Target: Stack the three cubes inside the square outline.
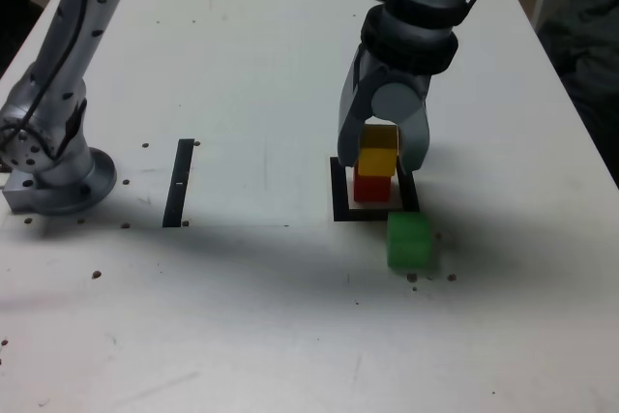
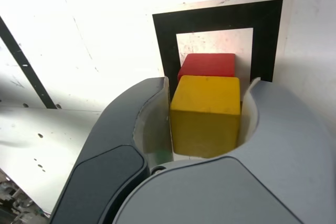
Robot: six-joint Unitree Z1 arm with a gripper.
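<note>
- The square outline [image 1: 341, 213] lies flat, its near side running left to right in the exterior view.
- The red cube [image 1: 371, 189] sits inside the outline, upright, its sides roughly in line with the frame.
- The yellow cube [image 2: 206, 98] is above the red one, over the outline; it looks level, with its edges nearly square to the frame. Whether its full weight is on the red cube, I cannot tell.
- All three cubes are as long as they are wide, so none has a long axis.
- The green cube [image 1: 409, 241] is by the outline's near right corner in the exterior view, flat on the table [image 1: 261, 316].
- The gripper [image 2: 212, 78] points down over the outline, its jaws apart, one on each side of the yellow cube. Whether either side touches it is unclear.
- The black strip [image 1: 179, 184] lies well to the exterior view's left of the outline, its long axis running near to far.
</note>
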